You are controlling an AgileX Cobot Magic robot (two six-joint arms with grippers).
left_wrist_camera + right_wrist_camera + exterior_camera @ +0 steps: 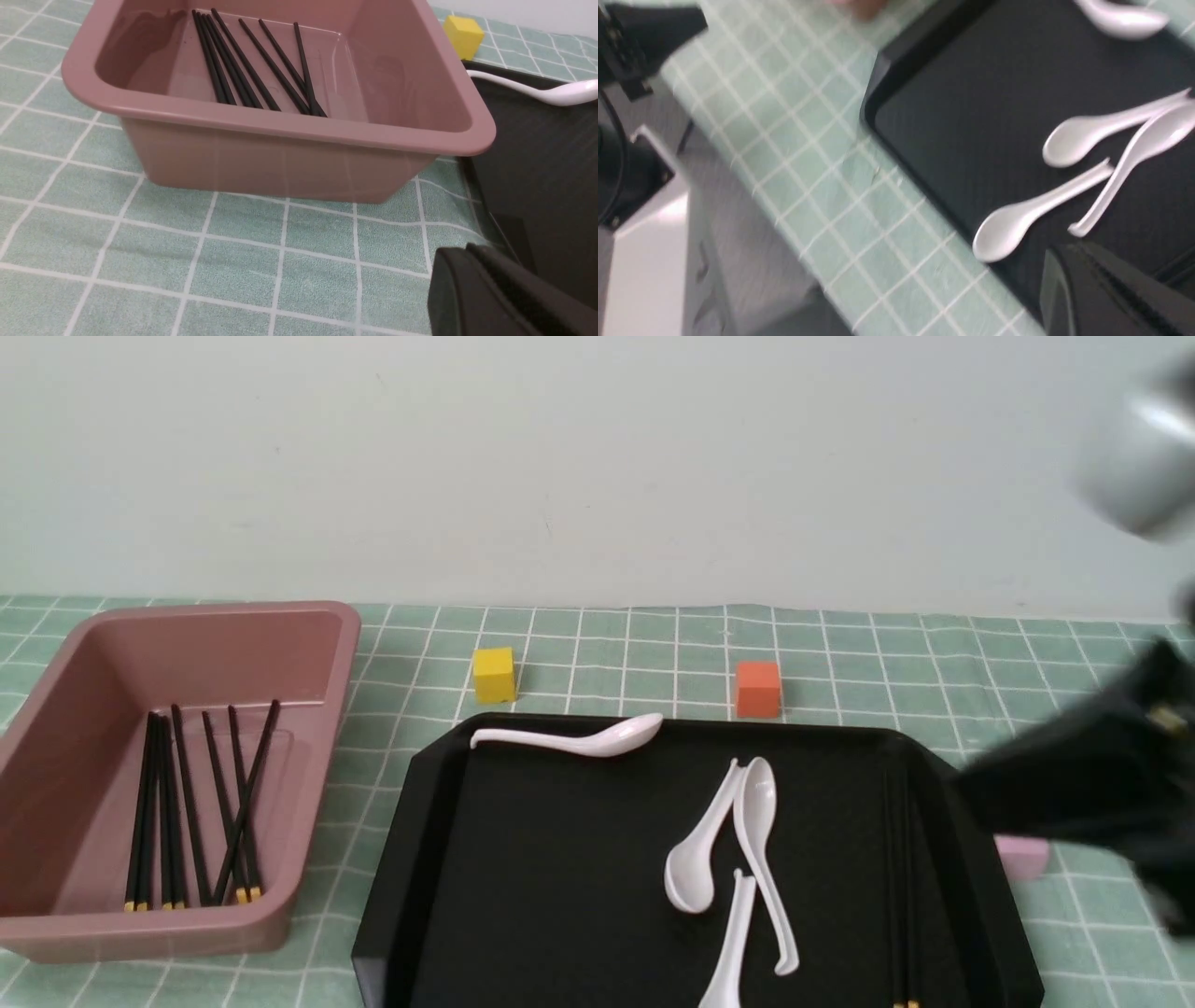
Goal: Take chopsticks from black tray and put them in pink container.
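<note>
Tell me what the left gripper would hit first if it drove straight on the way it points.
Probably the near outer wall of the pink container, straight ahead of the left gripper; only checked cloth lies between. Depth is uncertain.

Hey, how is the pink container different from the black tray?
The pink container is deep with tall walls; the black tray is flat with a low rim. The container holds only chopsticks; the tray holds mostly white spoons. The container is narrower than the tray. Both are rectangular and sit on the green checked cloth.
</note>
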